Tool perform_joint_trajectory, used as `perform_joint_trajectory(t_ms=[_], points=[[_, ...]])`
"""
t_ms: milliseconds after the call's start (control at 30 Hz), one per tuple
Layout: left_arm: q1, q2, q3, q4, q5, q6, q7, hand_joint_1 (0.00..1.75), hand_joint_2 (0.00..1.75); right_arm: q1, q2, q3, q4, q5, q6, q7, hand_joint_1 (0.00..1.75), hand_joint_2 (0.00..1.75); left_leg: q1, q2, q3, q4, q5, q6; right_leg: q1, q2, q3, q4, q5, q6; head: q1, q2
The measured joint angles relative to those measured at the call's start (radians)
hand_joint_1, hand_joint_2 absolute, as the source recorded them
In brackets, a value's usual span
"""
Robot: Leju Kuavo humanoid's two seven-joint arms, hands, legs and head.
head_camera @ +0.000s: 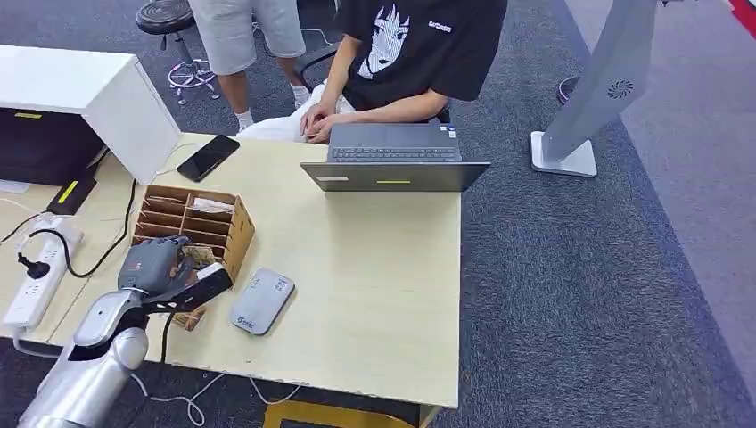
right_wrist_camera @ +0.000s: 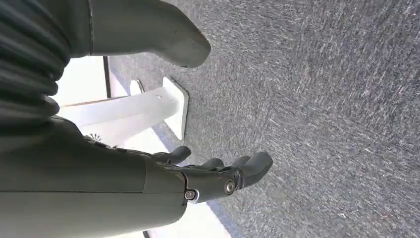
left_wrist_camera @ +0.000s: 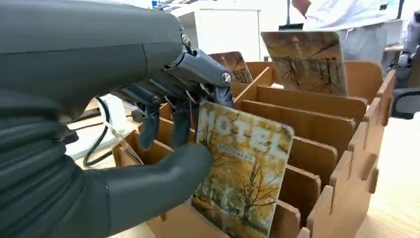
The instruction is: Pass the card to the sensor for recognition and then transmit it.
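Observation:
My left hand (head_camera: 165, 267) is at the near end of a wooden slotted card box (head_camera: 192, 218) on the pale table (head_camera: 374, 294). Thumb and fingers (left_wrist_camera: 163, 99) pinch a card (left_wrist_camera: 242, 168) printed with autumn trees and the word HOTEL; it stands tilted in the box (left_wrist_camera: 317, 144), its lower edge still among the slots. Another card (left_wrist_camera: 307, 62) stands upright at the far end. The grey sensor pad (head_camera: 261, 301) lies flat just right of the hand. My right hand (right_wrist_camera: 213, 173) hangs over the carpet, holding nothing, fingers apart.
A person (head_camera: 401, 53) sits behind an open laptop (head_camera: 395, 160) at the table's far edge; another stands behind. A black phone (head_camera: 208, 157), a white cabinet (head_camera: 80, 98) and a power strip (head_camera: 40, 276) lie to the left. A white stand (head_camera: 588, 107) rises on the carpet.

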State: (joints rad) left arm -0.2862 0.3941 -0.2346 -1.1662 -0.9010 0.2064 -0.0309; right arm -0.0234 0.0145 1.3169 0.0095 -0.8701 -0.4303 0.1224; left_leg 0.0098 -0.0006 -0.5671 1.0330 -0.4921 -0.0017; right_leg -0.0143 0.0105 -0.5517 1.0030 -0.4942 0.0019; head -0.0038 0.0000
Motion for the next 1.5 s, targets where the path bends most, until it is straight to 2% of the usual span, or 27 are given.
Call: perform_joint_trajectory(t_ms=[467,633,733,867,1000,1133,1300,1400,1500], points=[[0.0,0.01,0.0,0.0,-0.002,0.004,0.001,1.75,1.75,0.001,0.0,0.0,0.0,0.0,-0.003,-0.008,0.0,1.75,0.0,0.0,0.0,0.0,0.0,0.0,0.0,0.0,0.0,0.0,0.0,0.0,0.0,0.0],[0.0,0.01,0.0,0.0,0.004,0.024,0.001,1.75,1.75,0.001,0.0,0.0,0.0,0.0,-0.004,-0.009,0.0,1.75,0.0,0.0,0.0,0.0,0.0,0.0,0.0,0.0,0.0,0.0,0.0,0.0,0.0,0.0],[0.003,0.015,0.001,-0.009,0.013,0.071,-0.002,1.75,1.75,0.003,0.0,0.0,0.0,0.0,-0.01,-0.014,0.0,1.75,0.0,0.0,0.0,0.0,0.0,0.0,0.0,0.0,0.0,0.0,0.0,0.0,0.0,0.0],[0.006,0.037,0.018,-0.068,0.021,0.143,-0.009,1.75,1.75,0.011,0.0,0.0,0.0,0.0,-0.024,-0.022,0.0,1.75,0.0,0.0,0.0,0.0,0.0,0.0,0.0,0.0,0.0,0.0,0.0,0.0,0.0,0.0],[0.002,0.067,0.062,-0.172,0.0,0.259,-0.028,1.75,1.75,0.02,0.003,0.0,0.0,0.0,-0.035,-0.03,0.0,1.75,0.001,0.0,0.0,0.0,0.0,0.0,0.001,0.0,0.0,0.0,0.0,0.0,0.0,0.0],[-0.012,0.093,0.111,-0.267,-0.01,0.272,-0.032,1.75,1.75,0.026,0.005,0.0,0.0,0.0,-0.038,-0.031,0.0,1.75,0.001,0.0,0.0,0.0,0.0,0.0,0.001,0.0,0.0,0.0,0.0,0.0,0.0,0.0],[-0.012,0.101,0.133,-0.314,-0.013,0.275,-0.032,1.75,1.75,0.026,0.007,0.0,0.0,0.0,-0.038,-0.031,0.0,1.75,0.0,0.0,0.0,0.0,0.001,0.0,0.001,0.0,0.0,0.0,0.0,0.0,0.0,0.0],[-0.012,0.103,0.144,-0.335,-0.036,0.34,-0.043,1.75,1.75,0.026,0.008,0.0,0.0,0.0,-0.039,-0.031,0.0,1.75,0.0,0.0,0.0,0.0,0.001,0.0,0.001,0.0,0.0,0.0,0.0,0.0,0.0,0.0],[-0.016,0.126,0.176,-0.401,-0.089,0.414,-0.044,1.75,1.75,0.028,0.008,0.0,0.0,0.0,-0.042,-0.032,0.0,1.75,0.001,0.0,0.0,0.0,0.001,0.0,0.001,0.0,0.0,0.0,0.0,0.0,0.0,0.0]])
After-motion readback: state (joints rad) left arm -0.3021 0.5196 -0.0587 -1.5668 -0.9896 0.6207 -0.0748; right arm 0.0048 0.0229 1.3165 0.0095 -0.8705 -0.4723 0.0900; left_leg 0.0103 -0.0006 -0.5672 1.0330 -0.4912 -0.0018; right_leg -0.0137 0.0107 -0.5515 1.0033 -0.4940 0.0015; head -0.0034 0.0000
